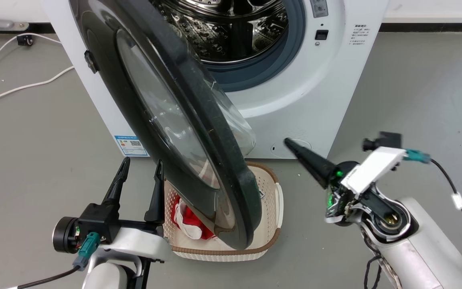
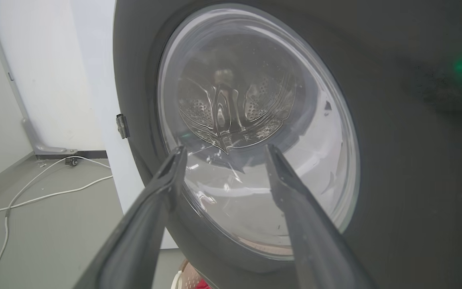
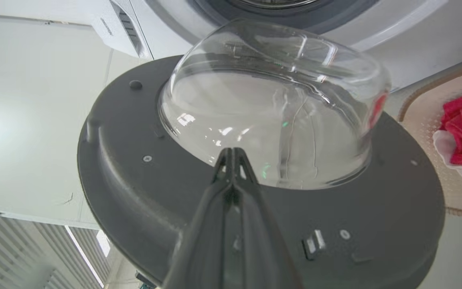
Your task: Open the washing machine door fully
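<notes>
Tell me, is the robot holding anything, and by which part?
Nothing is held. The left gripper is open, facing the washing machine door; the right gripper is shut, empty.

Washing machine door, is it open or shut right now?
Open: the washing machine door stands swung well clear of the white machine, leaving its steel drum uncovered.

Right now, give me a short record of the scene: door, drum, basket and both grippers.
door: black with a glass centre, swung partly open, not yet fully
drum: mouth uncovered
basket: on the floor below the door's lower edge, red cloth inside
left gripper: open, facing the door's outer side
right gripper: shut, pointing at the door's inner side, apart from it
</notes>
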Controlling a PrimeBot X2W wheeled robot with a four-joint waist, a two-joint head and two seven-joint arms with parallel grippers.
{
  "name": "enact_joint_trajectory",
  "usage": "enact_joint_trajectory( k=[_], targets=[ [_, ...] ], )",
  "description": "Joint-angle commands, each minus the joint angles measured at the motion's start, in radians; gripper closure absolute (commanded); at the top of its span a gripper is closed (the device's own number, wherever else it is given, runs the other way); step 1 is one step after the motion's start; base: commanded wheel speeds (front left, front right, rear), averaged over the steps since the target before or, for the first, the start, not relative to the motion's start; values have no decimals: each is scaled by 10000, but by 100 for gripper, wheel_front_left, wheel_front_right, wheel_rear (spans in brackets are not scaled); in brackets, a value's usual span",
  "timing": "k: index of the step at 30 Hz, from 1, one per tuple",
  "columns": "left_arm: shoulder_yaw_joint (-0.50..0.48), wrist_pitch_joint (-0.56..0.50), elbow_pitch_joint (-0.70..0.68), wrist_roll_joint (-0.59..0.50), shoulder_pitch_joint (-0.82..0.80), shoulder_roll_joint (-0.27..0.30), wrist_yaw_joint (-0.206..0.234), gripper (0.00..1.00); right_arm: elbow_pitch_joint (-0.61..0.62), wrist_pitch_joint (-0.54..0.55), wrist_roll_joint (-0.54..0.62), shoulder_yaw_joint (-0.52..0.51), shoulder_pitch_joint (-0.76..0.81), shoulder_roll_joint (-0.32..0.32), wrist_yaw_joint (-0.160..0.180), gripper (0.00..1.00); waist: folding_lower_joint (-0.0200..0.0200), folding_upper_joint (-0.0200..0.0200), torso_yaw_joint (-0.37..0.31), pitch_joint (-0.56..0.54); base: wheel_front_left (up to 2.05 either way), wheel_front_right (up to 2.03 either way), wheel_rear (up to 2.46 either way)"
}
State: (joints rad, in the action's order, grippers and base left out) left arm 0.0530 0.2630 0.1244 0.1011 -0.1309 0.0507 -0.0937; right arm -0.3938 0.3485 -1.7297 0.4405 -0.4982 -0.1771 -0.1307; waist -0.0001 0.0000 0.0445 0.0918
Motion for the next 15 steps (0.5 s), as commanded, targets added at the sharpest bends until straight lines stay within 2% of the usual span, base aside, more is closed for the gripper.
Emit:
enact_joint_trajectory(
  k=[1, 6, 12, 13, 14, 15],
  targets=[
    [-37, 27, 16, 32, 94, -7, 59, 0, -50, -420, 128, -139, 254, 64, 0, 100, 1, 0, -37, -16, 0, 0, 0],
    [-69, 27, 83, 72, 170, -7, 65, 0, 37, -2222, 779, -796, 742, -121, 0, 100, 1, 0, -101, -113, 0, 0, 0],
    [-93, 27, 124, 77, 199, -6, 92, 0, 572, -3762, 1132, -1575, 1687, -365, 0, 100, 1, 0, -93, -161, 0, 0, 0],
    [-97, 27, 132, 76, 201, -7, 94, 0, 687, -4005, 1118, -1709, 1884, -341, 0, 96, 1, 0, -81, -166, 0, 0, 0],
    [-99, 27, 140, 80, 206, -7, 99, 0, 820, -4264, 1239, -1810, 2057, -379, 0, 64, 1, 0, -70, -175, 0, 0, 0],
    [-110, 27, 149, 88, 212, -6, 112, 0, 923, -4546, 1384, -1906, 2230, -445, 0, 51, 1, 0, -61, -181, 0, 0, 0]
  ],
)
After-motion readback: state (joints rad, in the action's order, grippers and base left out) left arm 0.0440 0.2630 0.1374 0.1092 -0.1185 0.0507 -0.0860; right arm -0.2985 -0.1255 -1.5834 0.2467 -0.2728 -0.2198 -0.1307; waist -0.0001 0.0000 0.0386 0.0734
